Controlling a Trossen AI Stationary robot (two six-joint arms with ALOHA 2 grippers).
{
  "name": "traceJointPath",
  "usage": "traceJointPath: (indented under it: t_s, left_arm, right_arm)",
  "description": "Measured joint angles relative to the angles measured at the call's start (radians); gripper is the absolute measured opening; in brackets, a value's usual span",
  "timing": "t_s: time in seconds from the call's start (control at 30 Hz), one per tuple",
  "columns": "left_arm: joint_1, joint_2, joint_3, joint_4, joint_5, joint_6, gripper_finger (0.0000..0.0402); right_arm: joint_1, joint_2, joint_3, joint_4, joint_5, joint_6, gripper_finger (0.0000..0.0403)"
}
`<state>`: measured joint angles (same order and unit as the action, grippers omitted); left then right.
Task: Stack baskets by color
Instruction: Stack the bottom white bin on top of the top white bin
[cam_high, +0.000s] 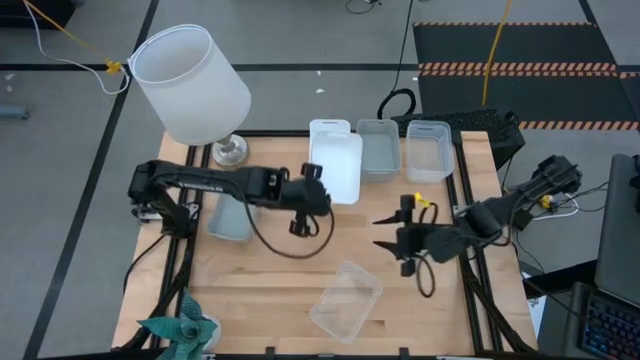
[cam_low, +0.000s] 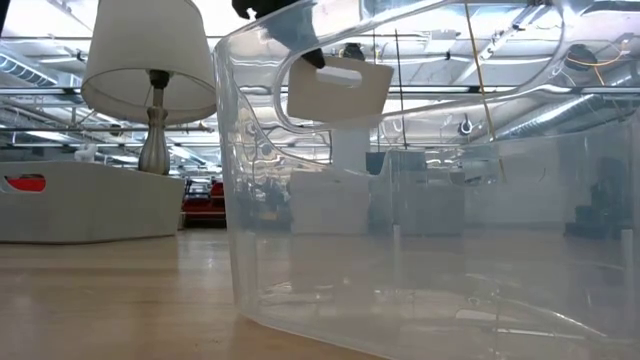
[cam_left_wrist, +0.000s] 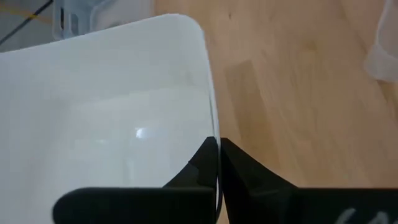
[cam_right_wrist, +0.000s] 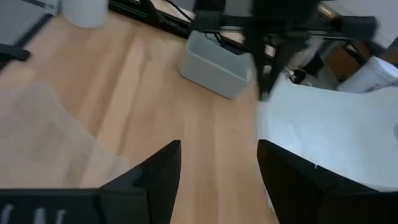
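While I watch from above, the biggest thing I see is the wooden table (cam_high: 270, 290), with the white lampshade (cam_high: 190, 82) leaning over its far left corner. Both arms reach toward the middle.

Next come the baskets. At the far edge I count a white basket (cam_high: 329, 129), then a grey basket (cam_high: 379, 150) just beside it, then a clear basket (cam_high: 428, 150) beside that. A second white basket (cam_high: 342, 168) hangs tilted in front of the first one, overlapping it in the high view. A second grey basket (cam_high: 230, 220) sits on the left side of the table, partly under the left arm. Another clear basket (cam_high: 347, 298) lies near the front edge, well apart from the rest; it fills the low view.

My left gripper (cam_high: 313, 190) is pressed together on the rim of the tilted white basket, and the left wrist view shows its fingers (cam_left_wrist: 199, 165) pinching that thin wall. My right gripper (cam_high: 385, 232) hovers over bare wood right of centre, jaws half open, nothing between them.
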<state>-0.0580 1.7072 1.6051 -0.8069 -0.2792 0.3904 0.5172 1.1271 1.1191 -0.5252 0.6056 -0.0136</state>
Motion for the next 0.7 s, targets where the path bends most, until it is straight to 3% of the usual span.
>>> traceJointPath:
  t_s: [0.27, 0.43, 0.7]
  left_arm:
    - [0.160, -0.018, 0.001, 0.072, 0.215, 0.201, 0.0004]
    - [0.289, -0.018, 0.001, 0.095, 0.363, 0.210, 0.0003]
    - [0.413, -0.021, 0.000, 0.119, 0.461, 0.249, 0.0003]
  right_arm:
    - [0.049, -0.057, -0.031, -0.005, 0.000, -0.006, 0.0202]
    - [0.051, -0.084, -0.050, -0.011, 0.000, -0.006, 0.0201]
    - [0.050, -0.152, -0.128, -0.012, 0.001, -0.029, 0.0201]
